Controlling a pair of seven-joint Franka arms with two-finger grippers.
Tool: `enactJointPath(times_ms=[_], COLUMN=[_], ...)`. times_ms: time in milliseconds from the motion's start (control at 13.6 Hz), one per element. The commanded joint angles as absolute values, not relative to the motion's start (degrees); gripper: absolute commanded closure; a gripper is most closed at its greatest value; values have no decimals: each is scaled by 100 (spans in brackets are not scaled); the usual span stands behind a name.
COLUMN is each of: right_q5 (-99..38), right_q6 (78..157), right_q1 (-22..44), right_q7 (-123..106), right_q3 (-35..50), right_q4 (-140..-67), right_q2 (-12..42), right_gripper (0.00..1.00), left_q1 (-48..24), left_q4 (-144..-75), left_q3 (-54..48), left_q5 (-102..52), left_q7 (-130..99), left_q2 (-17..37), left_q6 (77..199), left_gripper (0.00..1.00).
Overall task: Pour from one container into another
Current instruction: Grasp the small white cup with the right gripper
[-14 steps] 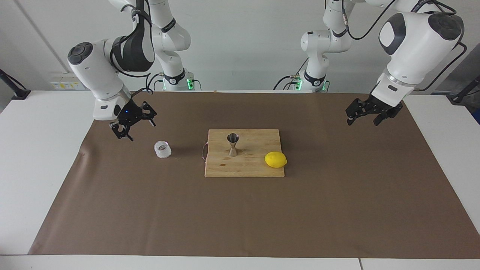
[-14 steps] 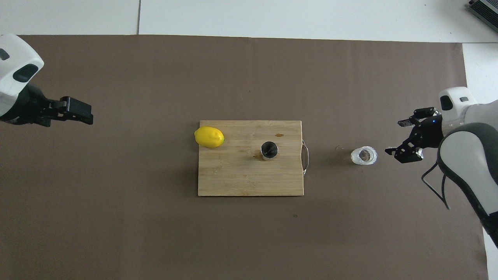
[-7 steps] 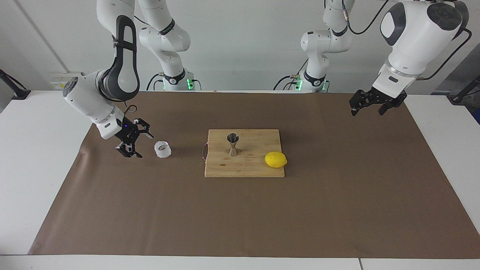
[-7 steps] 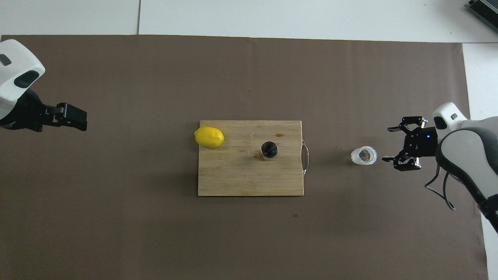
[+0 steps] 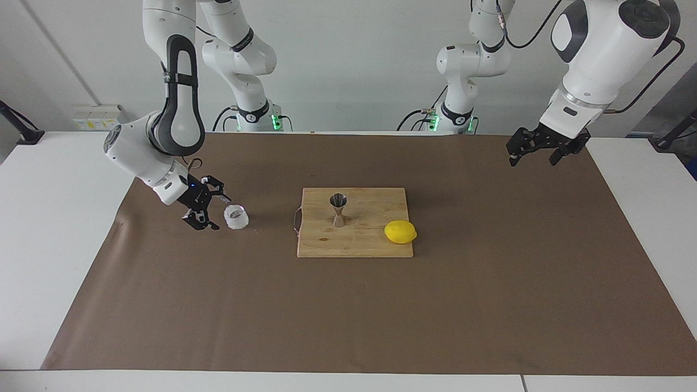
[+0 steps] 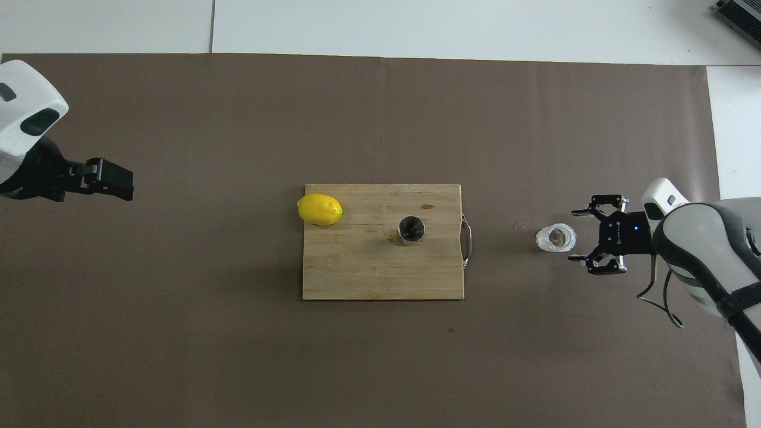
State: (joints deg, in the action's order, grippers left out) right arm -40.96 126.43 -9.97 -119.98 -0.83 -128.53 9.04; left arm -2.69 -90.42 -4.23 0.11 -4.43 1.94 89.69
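Nothing poured yet. Glass tumbler [image 5: 236, 216] seen at middle left of facing view, on brown mat, not yet held. Right gripper [image 5: 209, 209] placed just beside it, jaws wide, empty. Jigger [image 5: 338, 209] stood upright on cutting board [image 5: 375, 245], frame centre. Left gripper [image 5: 536, 152] kept waiting at upper right, jaws open, empty. Grab, lift, carry, pour all left.

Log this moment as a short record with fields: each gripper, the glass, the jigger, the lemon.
right gripper: open, low beside the glass tumbler, fingers not around it
left gripper: open, raised over the mat, waiting
glass tumbler: upright on the brown mat
jigger: upright on the cutting board
lemon: on the board's edge
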Motion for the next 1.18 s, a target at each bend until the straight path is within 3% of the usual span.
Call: enactJointPath(times_ms=[0, 736, 809, 956, 1030, 1103], right_q5=[-4727, -5133, -5133, -5133, -5133, -5133], right_q6=[12674, 12358, 12349, 12349, 12357, 12357], right_q1=[-1273, -1187, -1187, -1178, -1178, -1134], right_q7=[-12935, -13008, -13008, -13008, -12999, -12990], right_q3=[-35, -9, -9, 26, 35, 35], right_q4=[-12894, -12841, -12841, -12832, -12823, -12815], right_q2=[1361, 1380, 1371, 1354, 1345, 1336], right_gripper=[0, 0, 15, 68, 88, 100], left_q1=[-273, -246, -246, -246, -246, -246], left_q4=[-9185, -9185, -9185, -9185, -9185, -9185], left_q3=[-404, -387, -387, -378, -378, -378], left_q5=[132, 132, 132, 132, 132, 132], left_q7=[-422, -431, -431, -431, -405, -430], left_q2=[44, 35, 35, 35, 35, 35], left_q6=[8903, 8895, 8895, 8895, 8886, 8886], left_gripper=[0, 0, 0, 0, 0, 0])
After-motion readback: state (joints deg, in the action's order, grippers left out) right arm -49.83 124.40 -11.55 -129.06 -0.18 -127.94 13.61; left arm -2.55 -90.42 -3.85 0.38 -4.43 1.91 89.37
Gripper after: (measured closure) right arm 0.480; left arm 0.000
